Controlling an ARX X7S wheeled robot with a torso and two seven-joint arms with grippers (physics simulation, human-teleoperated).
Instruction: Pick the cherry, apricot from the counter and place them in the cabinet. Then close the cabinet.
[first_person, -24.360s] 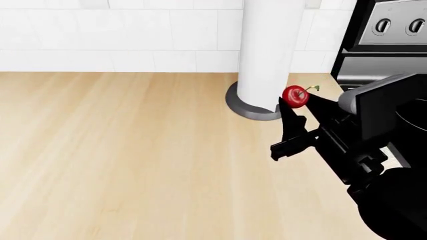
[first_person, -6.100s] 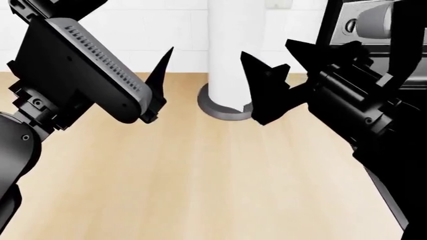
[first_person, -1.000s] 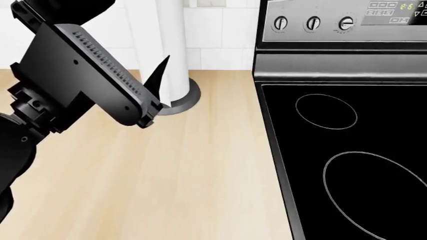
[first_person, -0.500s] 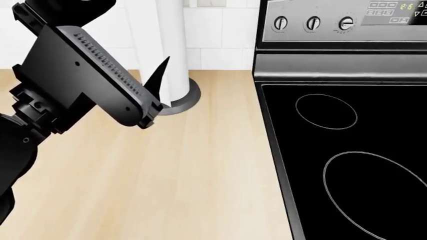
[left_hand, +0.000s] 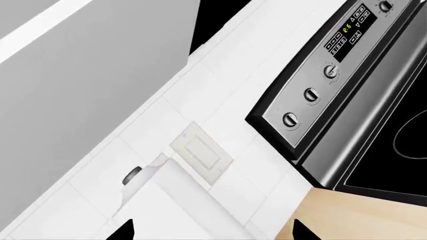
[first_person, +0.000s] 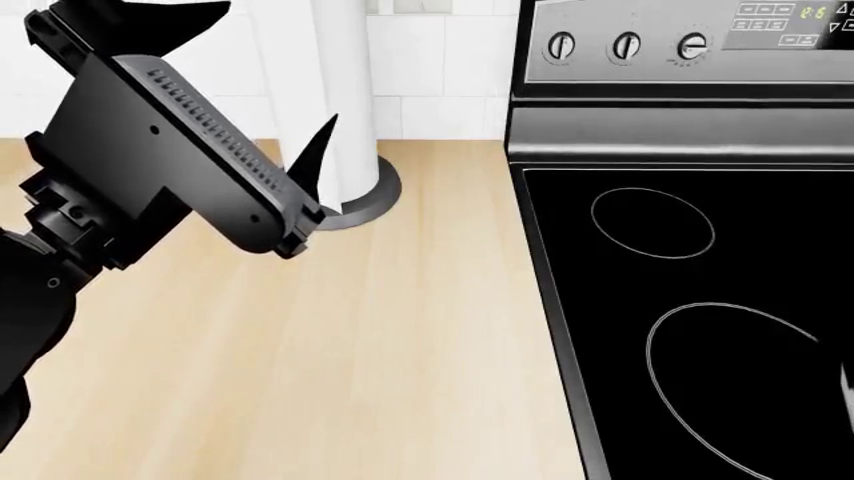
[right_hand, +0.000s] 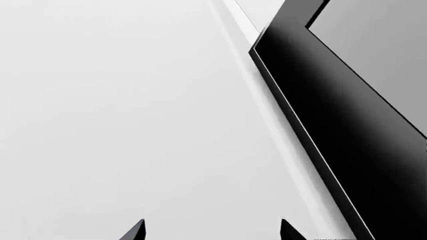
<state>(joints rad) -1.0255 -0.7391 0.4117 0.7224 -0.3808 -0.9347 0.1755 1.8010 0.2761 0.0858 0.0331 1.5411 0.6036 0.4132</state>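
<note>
The left tool (first_person: 310, 165) fills the head view's upper left, raised over the bench (first_person: 334, 350), tips apart with nothing between them. The right tool (right_hand: 210, 230) shows only two spread tips at its wrist view's lower edge, facing a pale panel, perhaps a cabinet door (right_hand: 133, 110). Neither cherry nor apricot can be made out. A paper-towel roll (first_person: 334, 90) stands behind; the stovetop (first_person: 694, 320) lies right.

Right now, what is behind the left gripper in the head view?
Behind the left gripper stands a white paper towel roll on a grey round base, on the counter. The arm covers part of both.
</note>
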